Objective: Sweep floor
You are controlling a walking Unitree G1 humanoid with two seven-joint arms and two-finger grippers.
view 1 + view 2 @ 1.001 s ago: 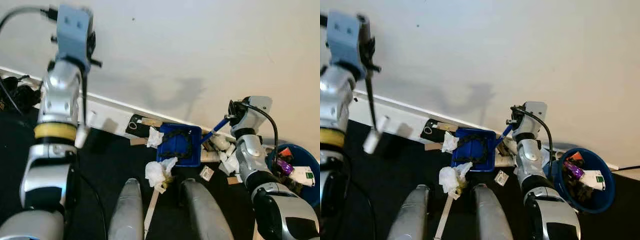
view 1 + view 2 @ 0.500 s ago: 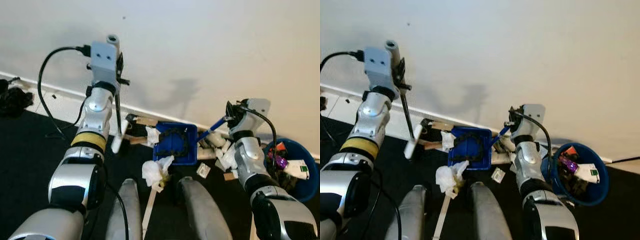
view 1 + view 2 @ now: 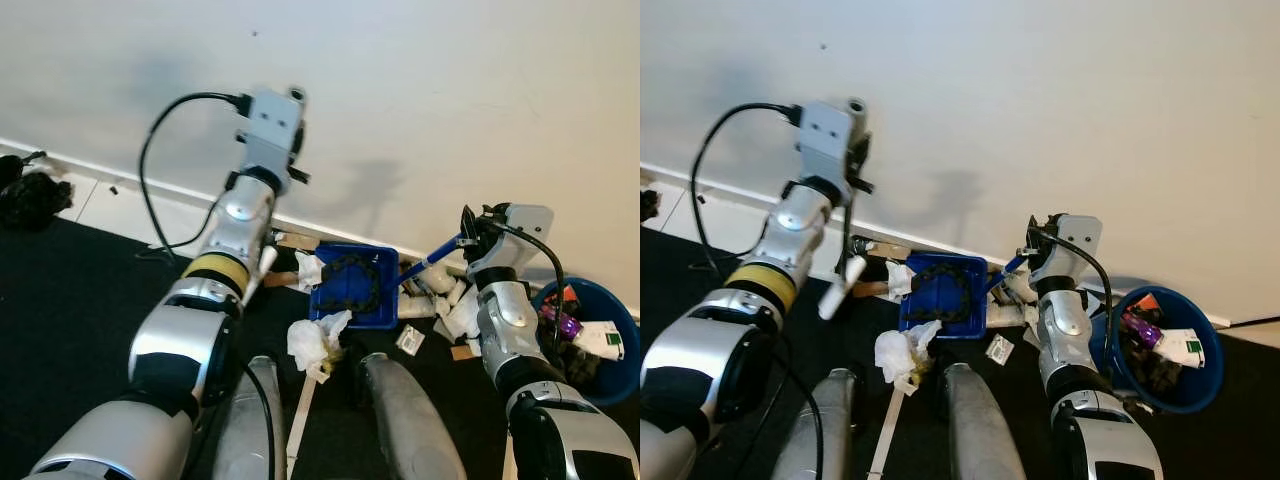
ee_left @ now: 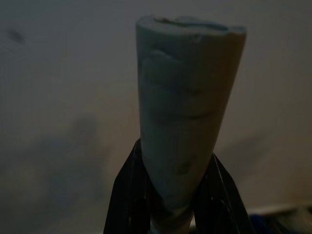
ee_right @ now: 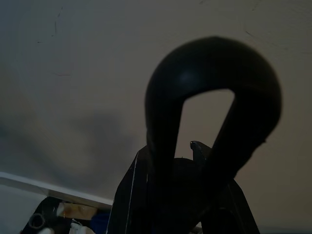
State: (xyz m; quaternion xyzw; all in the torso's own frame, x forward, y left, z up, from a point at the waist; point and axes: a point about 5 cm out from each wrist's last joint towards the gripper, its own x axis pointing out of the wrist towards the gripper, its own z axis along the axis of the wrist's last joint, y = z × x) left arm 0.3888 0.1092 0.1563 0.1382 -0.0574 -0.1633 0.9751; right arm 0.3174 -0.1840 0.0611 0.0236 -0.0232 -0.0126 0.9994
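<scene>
Indoor room, looks domestic. Plain off-white painted wall [image 3: 420, 90] meets a white skirting board [image 3: 120, 195] along a dark black carpeted floor [image 3: 70, 290]. Household litter at the wall base: crumpled white tissues [image 3: 318, 343], paper scraps, a blue plastic dustpan [image 3: 355, 290] and a round blue plastic bin [image 3: 1180, 350] full of mixed rubbish. No furniture or appliances visible to tell which room.

We find no text, brand or number that we can read anywhere here. The small card [image 3: 411, 344] on the floor and the white packet [image 3: 603, 340] (in the blue bin [image 3: 1200, 388]) carry marks too small for us to read.
</scene>
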